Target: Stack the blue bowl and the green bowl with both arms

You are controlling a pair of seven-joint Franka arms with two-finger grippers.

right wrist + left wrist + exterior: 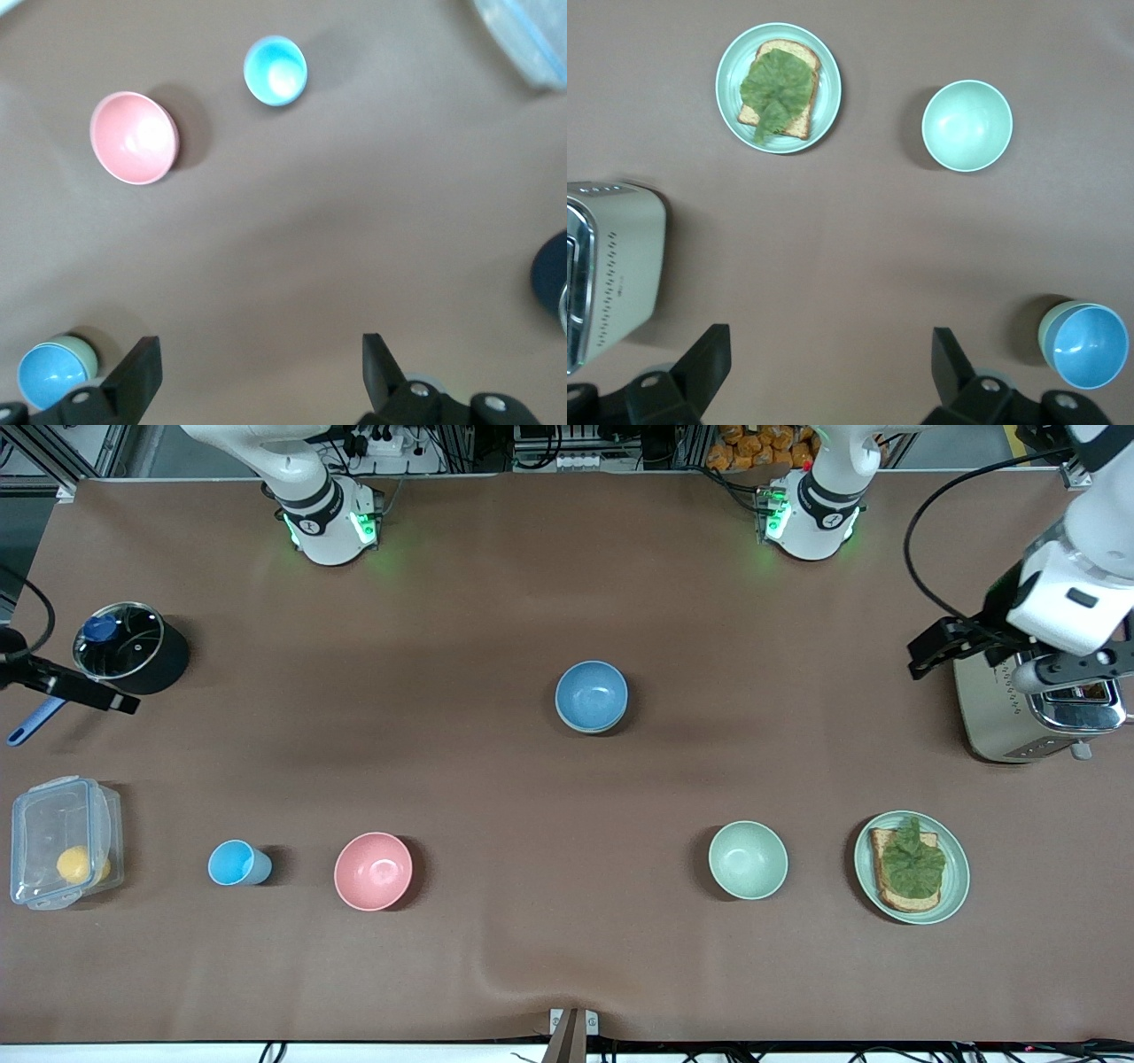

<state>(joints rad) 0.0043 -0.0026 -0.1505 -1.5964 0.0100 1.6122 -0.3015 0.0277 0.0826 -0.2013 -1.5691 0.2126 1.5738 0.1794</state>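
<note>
The blue bowl sits in the middle of the table, nested inside the green bowl, whose rim shows just under it. The stack also shows in the left wrist view, blue in green, and in the right wrist view, blue in green. My left gripper is open and empty above the toaster at the left arm's end; its wrist view shows bare table between the fingers. My right gripper is open and empty beside the pot at the right arm's end.
A paler mint-green bowl and a green plate with toast and lettuce lie nearer the camera. A pink bowl, a light-blue cup, a lidded plastic box, a black pot and a toaster stand around.
</note>
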